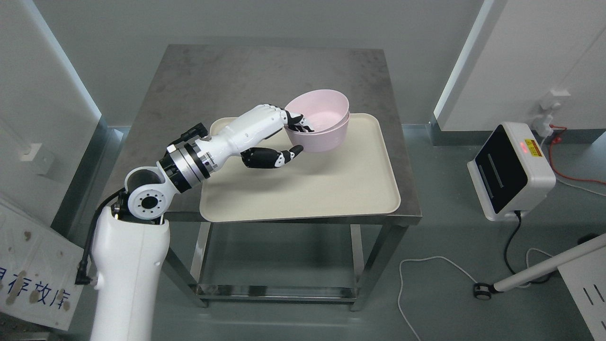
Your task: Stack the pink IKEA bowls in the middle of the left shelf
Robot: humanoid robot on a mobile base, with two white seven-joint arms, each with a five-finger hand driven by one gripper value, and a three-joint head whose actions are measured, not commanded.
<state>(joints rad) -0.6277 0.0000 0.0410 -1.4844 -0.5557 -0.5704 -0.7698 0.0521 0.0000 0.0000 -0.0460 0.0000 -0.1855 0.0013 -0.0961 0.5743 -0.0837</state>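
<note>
Presently, only the left arm is in view, entering from the lower left and reaching up and to the right over the steel table (246, 71). The left hand (277, 137) is closed on the near-left rim of the upper pink bowl (318, 111): the black-tipped fingers (299, 123) hook over the rim into the bowl, while the thumb (289, 154) sits below, against the outer wall of the stack. The upper pink bowl is nested inside the lower pink bowl (326, 139) and appears tilted slightly, its left side raised relative to the one beneath. Whether the lower bowl rests on the tray cannot be determined. Both bowls are at the far part of the cream tray (331, 189), roughly at its middle and right of the hand. The tray lies on the near half of the table, its near edge overhanging the table's front edge. To the right, on the floor and well apart from the table, a white device (509, 173) with a dark panel and a lit red indicator stands, with a black cable (509, 246) trailing from it.
</note>
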